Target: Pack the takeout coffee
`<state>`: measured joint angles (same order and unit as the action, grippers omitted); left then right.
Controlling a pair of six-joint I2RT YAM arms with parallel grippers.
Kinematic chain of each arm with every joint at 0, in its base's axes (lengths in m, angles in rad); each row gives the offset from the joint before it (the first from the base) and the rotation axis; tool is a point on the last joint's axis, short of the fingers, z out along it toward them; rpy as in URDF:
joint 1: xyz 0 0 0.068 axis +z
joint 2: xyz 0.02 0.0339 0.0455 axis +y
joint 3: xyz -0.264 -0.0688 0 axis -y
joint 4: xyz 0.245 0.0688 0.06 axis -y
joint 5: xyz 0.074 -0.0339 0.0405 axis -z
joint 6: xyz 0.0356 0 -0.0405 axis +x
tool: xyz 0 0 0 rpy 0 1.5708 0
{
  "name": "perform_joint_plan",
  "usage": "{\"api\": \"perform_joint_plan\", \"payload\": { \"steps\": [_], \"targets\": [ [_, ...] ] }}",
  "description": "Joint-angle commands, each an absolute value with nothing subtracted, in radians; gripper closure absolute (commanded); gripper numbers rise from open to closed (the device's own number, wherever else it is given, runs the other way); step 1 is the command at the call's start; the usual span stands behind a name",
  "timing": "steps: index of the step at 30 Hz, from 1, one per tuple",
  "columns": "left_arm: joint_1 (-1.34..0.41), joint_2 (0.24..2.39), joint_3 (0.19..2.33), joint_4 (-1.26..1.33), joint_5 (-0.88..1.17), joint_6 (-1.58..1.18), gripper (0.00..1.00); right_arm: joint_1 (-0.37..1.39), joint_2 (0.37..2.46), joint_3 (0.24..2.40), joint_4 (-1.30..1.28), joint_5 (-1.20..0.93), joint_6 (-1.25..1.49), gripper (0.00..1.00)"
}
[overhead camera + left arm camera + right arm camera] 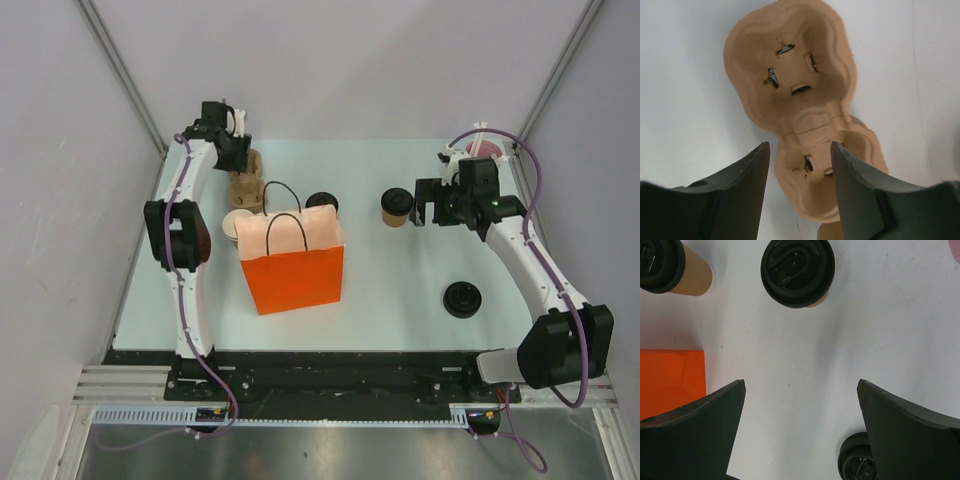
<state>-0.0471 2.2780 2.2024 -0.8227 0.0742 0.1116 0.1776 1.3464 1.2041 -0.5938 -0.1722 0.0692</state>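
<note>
Right pincer (pixel 800 430) hangs spread wide with nothing between its jaws, lined up on the nearer cup (pixel 397 207). That cup stands upright with its lid on, out on the bare tabletop (pixel 400 270) at 2 o'clock from the orange bag (pixel 293 262). With open room all around it, it looks like the easy first pick. The second cup (pixel 322 203) is tucked just behind the bag at its 1 o'clock, also lidded and upright, and is harder to reach from here. Over at the bag's 11 o'clock, the left pincer (pixel 800 185) hovers above the pulp tray (pixel 790 75). Its jaws are apart and straddle the tray's near lobe, pinching nothing as far as the wrist view shows; my read is it's poised to take or steady the tray. The bag stands mouth-up, handles raised, between the two arms, where either can reach it. A loose black lid (pixel 463 298) lies at 3 o'clock, well clear. Neither cup is packed yet.
</note>
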Motion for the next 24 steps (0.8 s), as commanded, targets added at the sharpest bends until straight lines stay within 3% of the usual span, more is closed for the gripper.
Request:
{"api": "perform_joint_plan", "payload": {
  "steps": [1,14,24],
  "targets": [
    [-0.023,2.295,2.243,-0.793,0.094,0.121,0.42,0.172,1.364,1.204,-0.569,-0.158,0.051,0.0],
    [-0.014,2.316,2.189,-0.792,0.107,0.167,0.5,0.172,1.376,1.204,-0.566,-0.155,0.055,0.0],
    [-0.008,2.31,2.149,-0.792,0.083,0.183,0.5,0.172,1.378,1.204,-0.574,-0.15,0.055,0.0]
  ]
}}
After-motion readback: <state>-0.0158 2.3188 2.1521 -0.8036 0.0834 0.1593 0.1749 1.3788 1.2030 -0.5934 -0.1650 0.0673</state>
